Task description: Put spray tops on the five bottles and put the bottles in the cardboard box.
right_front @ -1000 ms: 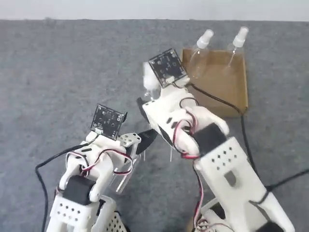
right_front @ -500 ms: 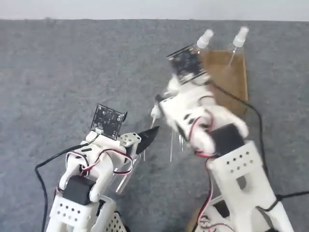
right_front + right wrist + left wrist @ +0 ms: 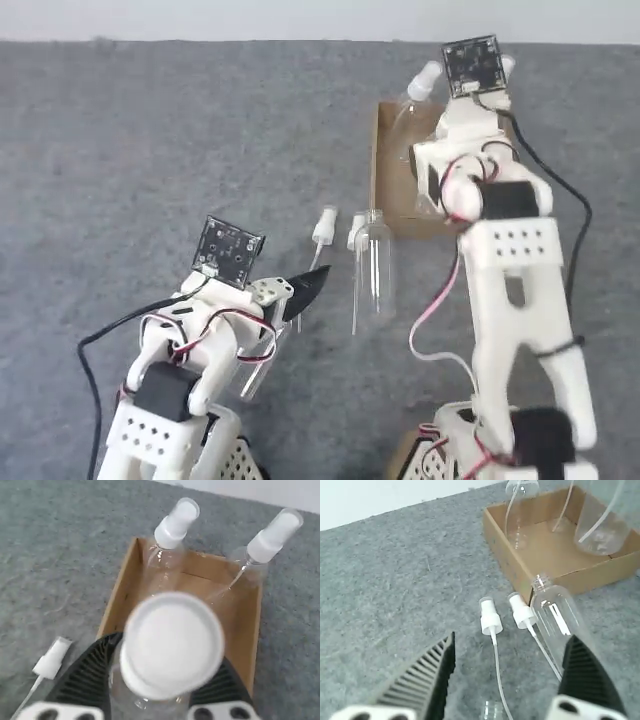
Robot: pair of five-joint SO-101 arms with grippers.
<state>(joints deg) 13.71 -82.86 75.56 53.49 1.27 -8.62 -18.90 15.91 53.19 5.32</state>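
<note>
Nothing readable anywhere: no text, label, brand, number or sign legible.
</note>
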